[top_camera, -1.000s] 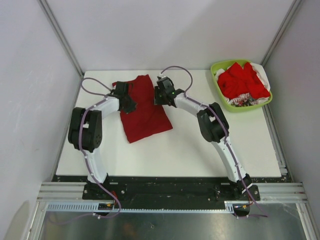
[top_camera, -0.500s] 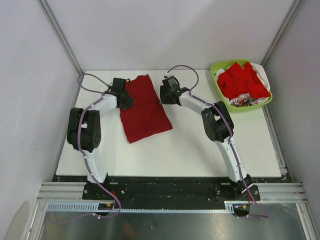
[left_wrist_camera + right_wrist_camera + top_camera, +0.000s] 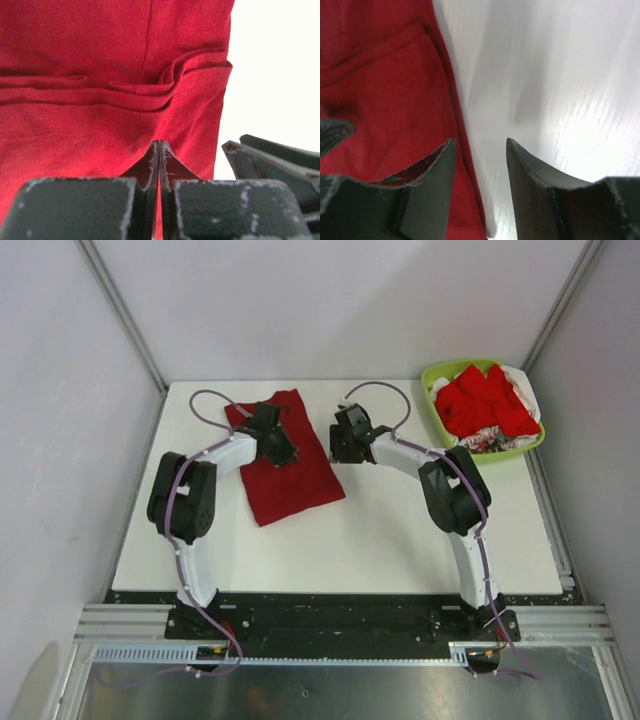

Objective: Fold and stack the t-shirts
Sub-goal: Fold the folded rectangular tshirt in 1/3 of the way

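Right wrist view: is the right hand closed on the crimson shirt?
No: the right hand stands open and empty over the crimson shirt's edge.

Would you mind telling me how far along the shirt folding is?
Done: one crimson t-shirt lies partly folded on the table. In hand: the left end effector is shut at its cloth; the right end effector is open beside its edge. Left: the red shirts in the green basket; no stack yet.
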{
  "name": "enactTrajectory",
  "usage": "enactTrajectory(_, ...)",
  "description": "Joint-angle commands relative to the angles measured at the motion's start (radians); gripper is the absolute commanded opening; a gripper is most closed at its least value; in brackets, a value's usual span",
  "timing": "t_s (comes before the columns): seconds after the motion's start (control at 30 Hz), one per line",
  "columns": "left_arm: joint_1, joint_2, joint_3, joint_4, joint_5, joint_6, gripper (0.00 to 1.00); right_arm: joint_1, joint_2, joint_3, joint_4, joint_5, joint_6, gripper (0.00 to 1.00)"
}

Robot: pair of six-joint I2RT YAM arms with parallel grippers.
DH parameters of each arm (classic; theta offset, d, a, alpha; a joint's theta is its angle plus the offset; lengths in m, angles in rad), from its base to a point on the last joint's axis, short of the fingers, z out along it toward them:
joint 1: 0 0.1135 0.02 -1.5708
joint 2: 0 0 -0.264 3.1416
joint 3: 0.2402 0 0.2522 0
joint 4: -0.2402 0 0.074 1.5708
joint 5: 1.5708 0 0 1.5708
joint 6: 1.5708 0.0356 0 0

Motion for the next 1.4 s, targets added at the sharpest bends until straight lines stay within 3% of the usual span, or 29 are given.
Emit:
enactTrajectory(0.0, -0.008, 0.077, 0.081, 0.026, 0.023, -0.028, 0.0, 0.003, -0.105, -0.074, -0.003, -0.036, 0.011, 0.5)
enactTrajectory(0.3, -0.007, 0.202, 0.226, 0.026, 0.0, -0.029, 0.04, 0.02, -0.208, -0.291, 0.003, -0.104, 0.008, 0.5)
enactTrajectory(0.53, -0.007, 0.1, 0.183, 0.026, 0.007, -0.004, 0.17, 0.049, -0.249, -0.328, -0.006, -0.068, 0.02, 0.5)
enactTrajectory(0.73, -0.006, -0.13, -0.043, 0.023, -0.033, -0.058, 0.31, 0.042, -0.32, -0.374, 0.008, -0.025, 0.037, 0.5)
enactTrajectory(1.03, -0.004, -0.578, -0.531, -0.063, -0.267, -0.311, 0.35, 0.052, -0.305, -0.429, 0.056, -0.12, 0.039, 0.49)
enactTrajectory(1.37, -0.016, -0.709, -0.669, -0.157, -0.338, -0.368, 0.3, 0.041, -0.266, -0.444, 0.081, -0.147, 0.042, 0.42)
